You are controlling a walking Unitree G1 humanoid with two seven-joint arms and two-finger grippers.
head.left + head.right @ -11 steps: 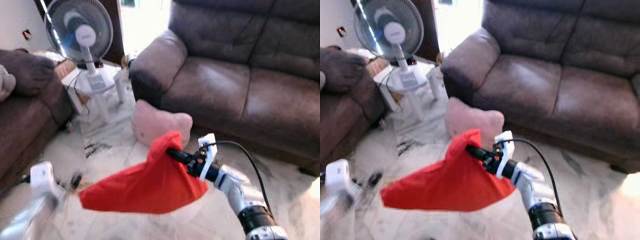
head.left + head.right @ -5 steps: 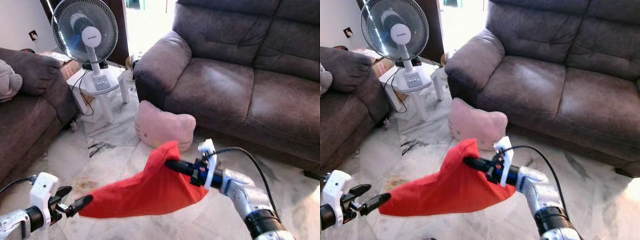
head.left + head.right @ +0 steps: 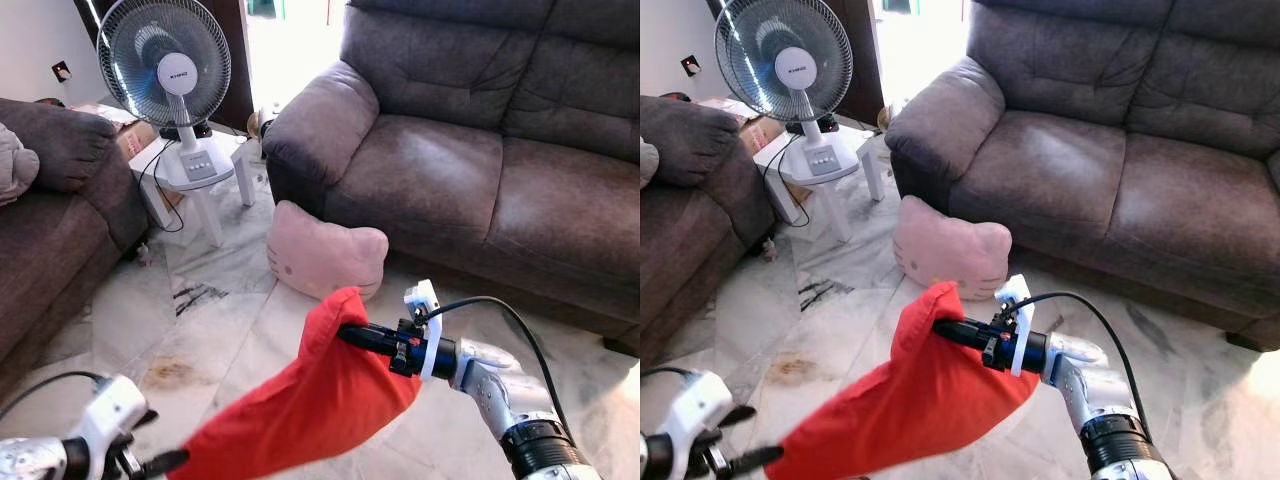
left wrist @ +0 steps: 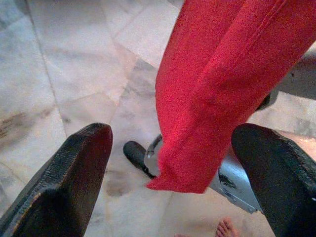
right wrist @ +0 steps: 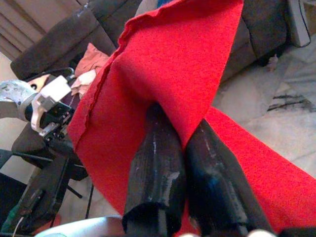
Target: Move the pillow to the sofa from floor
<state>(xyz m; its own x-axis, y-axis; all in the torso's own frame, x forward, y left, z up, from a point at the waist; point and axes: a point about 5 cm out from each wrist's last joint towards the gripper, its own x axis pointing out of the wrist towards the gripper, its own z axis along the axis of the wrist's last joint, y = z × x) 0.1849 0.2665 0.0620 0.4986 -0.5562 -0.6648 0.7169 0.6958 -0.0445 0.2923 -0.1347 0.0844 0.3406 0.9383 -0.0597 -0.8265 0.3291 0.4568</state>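
Marble floor (image 3: pixel 215 300) fronts the sofa (image 3: pixel 480 150) at one o'clock; right end effector (image 3: pixel 350 333) pinches the red cloth (image 3: pixel 310 400), left end effector (image 4: pixel 168 163) gapes empty, carry-and-place likely next.

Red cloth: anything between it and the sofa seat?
Nothing visible blocks the path. The red cloth hangs pinched in the right gripper, above the floor. The pink cat-face cushion leans against the sofa front on the floor, below seat height. The left gripper, open, sits near the cloth's lower end.

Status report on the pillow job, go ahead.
Right hand shut on red cloth, held off floor. Left hand open, low beside it. Pink cushion lies before sofa.
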